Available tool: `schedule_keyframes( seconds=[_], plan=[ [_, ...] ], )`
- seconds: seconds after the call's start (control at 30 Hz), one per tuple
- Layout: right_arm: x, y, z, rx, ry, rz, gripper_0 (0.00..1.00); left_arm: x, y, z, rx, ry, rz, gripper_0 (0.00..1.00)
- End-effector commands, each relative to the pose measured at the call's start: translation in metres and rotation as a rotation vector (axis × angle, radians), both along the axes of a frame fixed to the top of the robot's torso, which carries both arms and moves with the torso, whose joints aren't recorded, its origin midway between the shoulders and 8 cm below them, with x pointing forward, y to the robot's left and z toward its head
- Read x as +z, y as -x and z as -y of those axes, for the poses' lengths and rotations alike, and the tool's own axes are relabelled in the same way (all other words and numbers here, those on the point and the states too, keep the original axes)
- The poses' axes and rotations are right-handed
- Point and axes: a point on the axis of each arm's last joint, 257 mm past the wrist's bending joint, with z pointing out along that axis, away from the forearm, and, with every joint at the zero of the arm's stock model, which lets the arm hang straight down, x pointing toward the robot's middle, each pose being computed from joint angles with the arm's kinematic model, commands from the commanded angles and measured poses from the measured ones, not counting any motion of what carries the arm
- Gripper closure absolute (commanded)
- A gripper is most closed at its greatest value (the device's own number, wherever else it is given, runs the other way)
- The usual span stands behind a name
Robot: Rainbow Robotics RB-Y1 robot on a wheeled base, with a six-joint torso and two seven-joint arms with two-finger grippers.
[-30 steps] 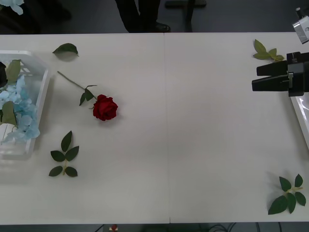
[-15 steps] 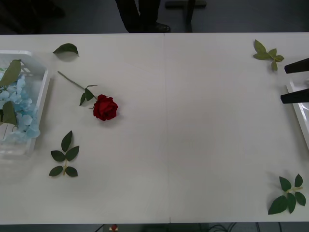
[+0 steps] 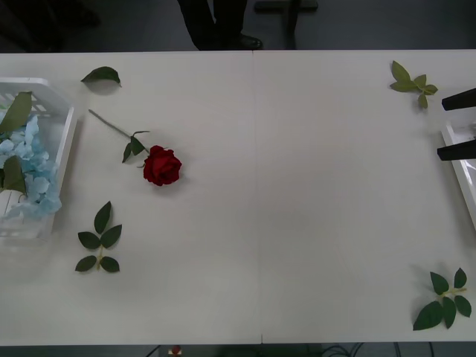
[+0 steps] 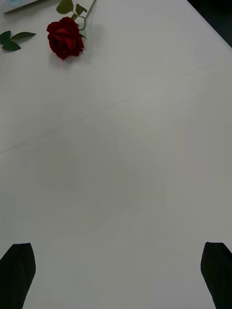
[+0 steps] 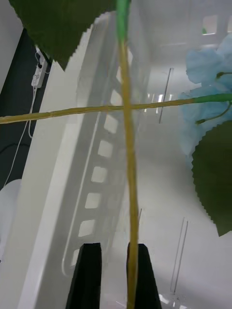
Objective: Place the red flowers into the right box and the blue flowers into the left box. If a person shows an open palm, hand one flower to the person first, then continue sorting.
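Left box: sits at the table's far left edge, a white tray with slotted sides; the blue flowers lie inside it with big green leaves on top.
Left gripper: its wrist view looks down into the tray from close in; the black fingers are nearly together, with a yellowish stem running right alongside one finger. Whether they actually pinch it I cannot tell.
Crossing stem: a second stem lies across the first, seen in the left wrist view against the tray's slotted wall.
Red flower: one rose lies on the open table, right of the left box, its stem angled up-left.
Leaf sprigs: loose on the table near the rose, others toward the right corners.
Right gripper: at the right edge, black fingers spread wide, nothing between them; its wrist view looks across the bare table to the rose.
Right box: only its white rim shows, just beside the right gripper.
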Motion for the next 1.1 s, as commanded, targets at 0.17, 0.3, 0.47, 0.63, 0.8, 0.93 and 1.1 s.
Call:
schedule_keyframes(
  seconds=[0.17,0.3,0.47,0.63,0.8,0.93,1.1],
  plan=[
    [0.006,0.002,0.003,0.026,0.041,0.024,0.0,0.061,-0.002,0.02,-0.067,-0.042,-0.026,0.19],
    [0.006,0.002,0.003,0.026,0.041,0.024,0.0,0.093,0.02,0.055,-0.117,0.034,-0.097,0.18],
    [0.006,0.002,0.003,0.026,0.041,0.024,0.0,0.139,0.042,0.112,-0.203,0.106,-0.129,0.19],
    [0.006,0.002,0.003,0.026,0.041,0.024,0.0,0.171,0.028,0.173,-0.301,0.141,-0.074,0.18],
    [0.006,0.002,0.003,0.026,0.041,0.024,0.0,0.188,-0.012,0.223,-0.371,0.063,-0.011,0.18],
    [0.006,0.002,0.003,0.026,0.041,0.024,0.0,0.182,-0.057,0.254,-0.441,-0.049,0.027,0.18],
    [0.006,0.002,0.003,0.026,0.041,0.024,0.0,0.166,-0.09,0.252,-0.523,-0.227,0.003,0.19]
  ],
)
